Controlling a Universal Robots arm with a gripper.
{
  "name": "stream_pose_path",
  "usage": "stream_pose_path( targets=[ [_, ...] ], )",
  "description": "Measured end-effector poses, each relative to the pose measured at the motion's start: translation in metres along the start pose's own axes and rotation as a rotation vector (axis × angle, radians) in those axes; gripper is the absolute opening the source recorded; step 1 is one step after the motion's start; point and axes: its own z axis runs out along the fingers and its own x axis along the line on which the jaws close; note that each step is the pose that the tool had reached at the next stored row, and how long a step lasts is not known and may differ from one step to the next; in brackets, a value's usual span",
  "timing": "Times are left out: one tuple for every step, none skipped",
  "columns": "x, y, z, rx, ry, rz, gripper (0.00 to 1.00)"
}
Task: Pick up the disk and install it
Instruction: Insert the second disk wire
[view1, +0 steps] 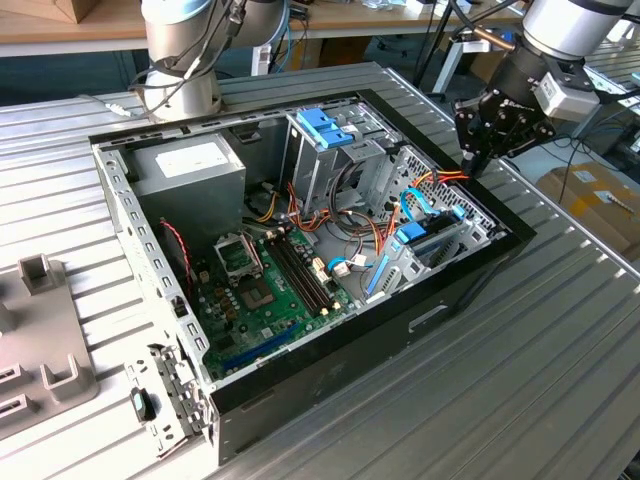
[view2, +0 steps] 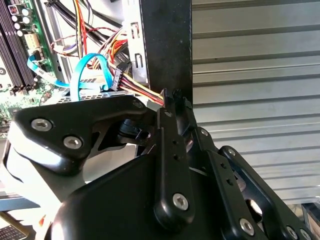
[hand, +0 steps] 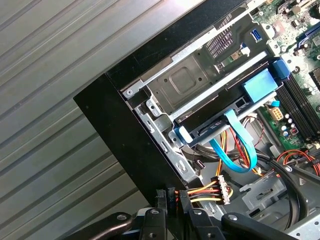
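The disk (hand: 235, 97) already sits in its bay at the computer case's (view1: 330, 350) right end. The gripper (hand: 172, 196), fingers partly shut, pinches the power cable connector (hand: 197, 192) beside the case's corner; plugging-in remains.

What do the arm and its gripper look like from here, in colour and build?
In the exterior view the arm has silver-grey rounded joints with a small white box at the wrist and dark cables running along it. The gripper is matte black, built from linked bars. Both wrist views show those black links joined by silver screws, with slim black fingers at the tip.
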Motion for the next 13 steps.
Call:
stream_pose_path(
  targets=[
    [0.0000,0.0000,0.0000,0.0000,0.0000,0.000,0.24],
    [0.0000,0.0000,0.0000,0.0000,0.0000,0.000,0.22],
    [0.0000,0.0000,0.0001,0.0000,0.0000,0.000,0.22],
    [0.0000,0.0000,0.0001,0.0000,0.0000,0.000,0.16],
    [0.0000,0.0000,0.0001,0.0000,0.0001,0.000,0.16],
    [0.0000,0.0000,0.0001,0.0000,0.0000,0.000,0.16],
    [0.0000,0.0000,0.0001,0.0000,0.0000,0.000,0.16],
    [0.0000,0.0000,0.0002,0.0000,0.0000,0.000,0.16],
    [0.0000,0.0000,0.0002,0.0000,0.0000,0.000,0.16],
    [0.0000,0.0000,0.0002,0.0000,0.0000,0.000,0.16],
    [0.0000,0.0000,0.0002,0.0001,-0.0001,0.000,0.16],
    [0.0000,-0.0001,-0.0012,0.0001,-0.0001,0.000,0.16],
    [0.0000,-0.0002,-0.0027,0.0000,0.0000,0.000,0.16]
  ],
)
